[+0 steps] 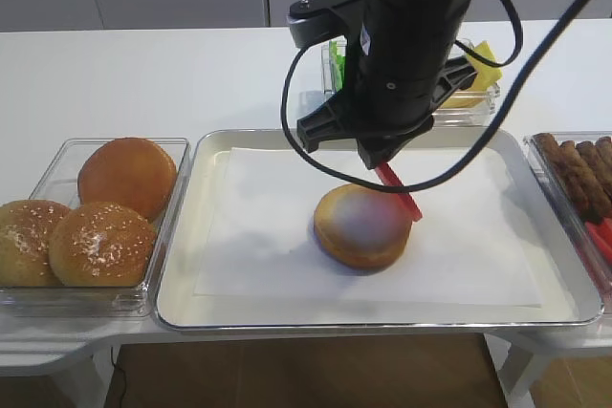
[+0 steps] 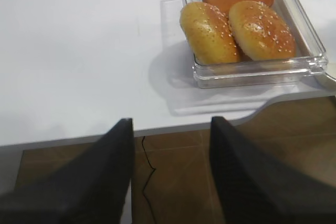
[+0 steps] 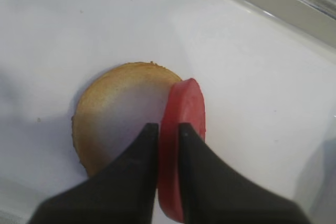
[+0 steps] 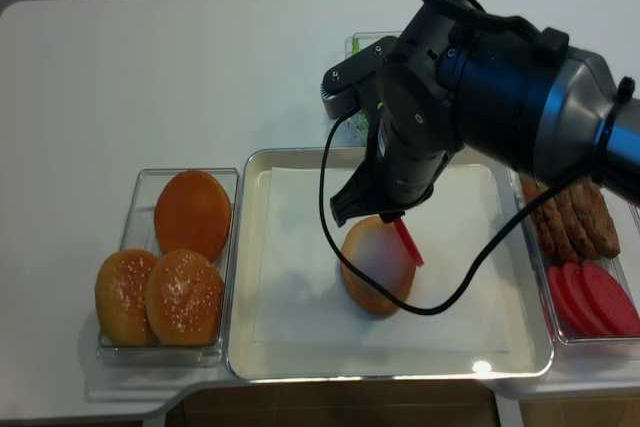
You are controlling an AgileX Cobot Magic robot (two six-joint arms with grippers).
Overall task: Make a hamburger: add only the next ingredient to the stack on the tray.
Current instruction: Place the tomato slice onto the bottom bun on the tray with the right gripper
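Black fingers [image 3: 142, 171] of the right gripper [image 3: 168, 129] clamp the tomato slice [image 3: 184, 129] edge-on over the bun half [image 3: 113, 124]. Left gripper [image 2: 170, 124] hangs parted off the table edge, near the whole buns [image 2: 236, 24].

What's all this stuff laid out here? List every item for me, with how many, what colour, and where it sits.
Tray: one, silver, paper-lined, centre of the table.
Bun half: one, golden rim, pale face, flat on the tray's paper.
Tomato slice: one, red-pink, held on edge at the bun half's right rim.
Whole buns: three, brown, two seeded, in a clear container left of the tray.
Sausage strips: several, brown, in the right-hand container.
Spare tomato slices: a few, red, in front of the strips.
Lettuce: green, count unclear, in a container behind the tray.
Cheese: yellow, count unclear, same back container.
Right gripper: black, shut on the tomato slice.
Left gripper: black, open, over the table's front-left edge.
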